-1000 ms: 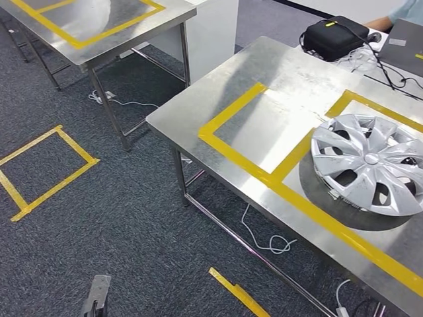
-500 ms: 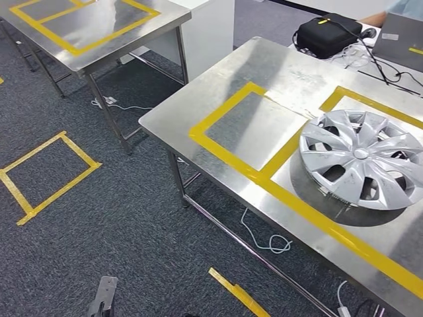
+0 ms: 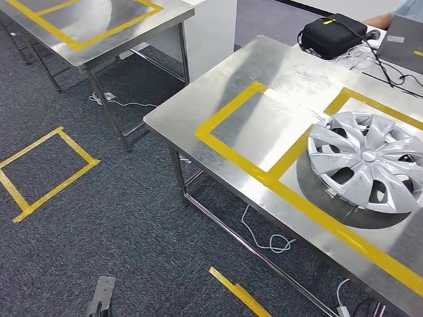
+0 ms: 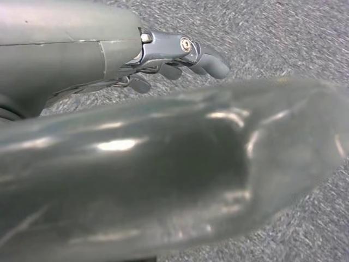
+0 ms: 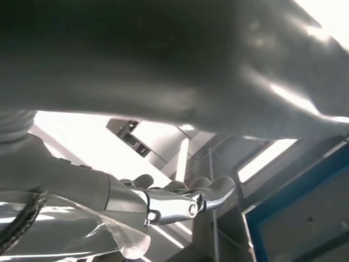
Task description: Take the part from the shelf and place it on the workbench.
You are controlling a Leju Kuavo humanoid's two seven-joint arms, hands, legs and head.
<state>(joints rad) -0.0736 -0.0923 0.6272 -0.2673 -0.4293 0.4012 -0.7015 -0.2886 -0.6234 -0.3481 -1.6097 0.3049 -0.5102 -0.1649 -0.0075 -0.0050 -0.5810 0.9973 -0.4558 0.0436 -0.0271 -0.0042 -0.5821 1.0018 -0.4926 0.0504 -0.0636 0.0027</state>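
A silver hubcap (image 3: 367, 160) lies flat on the steel workbench (image 3: 271, 66), inside the right one of two yellow-taped rectangles, with no hand touching it. The left taped rectangle (image 3: 252, 129) is bare. In the left wrist view my left hand (image 4: 164, 49) hangs over grey carpet, its fingers (image 4: 210, 61) stretched out and holding nothing. My right hand (image 5: 173, 202) also holds nothing, with its fingers (image 5: 218, 191) extended and apart.
A second steel table (image 3: 90, 30) with yellow tape stands at the far left, a white cabinet (image 3: 212, 33) behind it. A black bag (image 3: 334, 36) and cables lie beyond the workbench, near a person's sleeve (image 3: 406, 10). A yellow taped square (image 3: 45, 172) marks the carpet.
The whole picture swung slightly and came back, so the camera moved. The hubcap stays where it was on the workbench.
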